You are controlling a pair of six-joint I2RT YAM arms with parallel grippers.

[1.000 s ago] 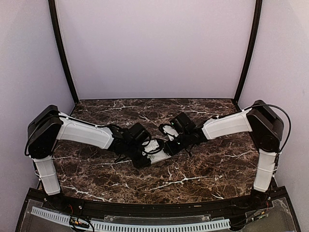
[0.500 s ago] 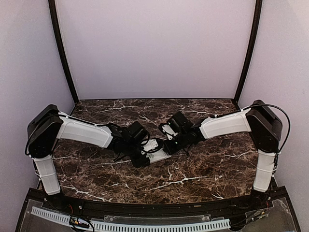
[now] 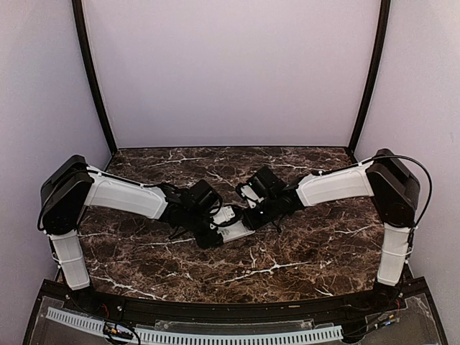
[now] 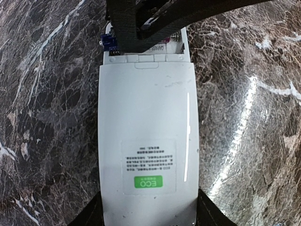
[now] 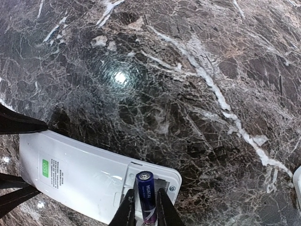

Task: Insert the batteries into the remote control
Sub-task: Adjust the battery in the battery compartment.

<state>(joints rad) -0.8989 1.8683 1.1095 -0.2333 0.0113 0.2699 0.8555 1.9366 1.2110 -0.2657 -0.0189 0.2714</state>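
I see my right gripper [image 5: 145, 209] holding its battery [image 5: 145, 186] over the open end of the remote control [image 4: 146, 141].

the top external view is taken from high behind the near edge of the marble table [image 3: 302, 251], facing down and across it. the left wrist view is set close over the remote control [image 4: 146, 141], looking along its back. the right wrist view is aimed steeply down past a battery [image 5: 145, 195] at the same remote's open end. the remote is shared by all three views.
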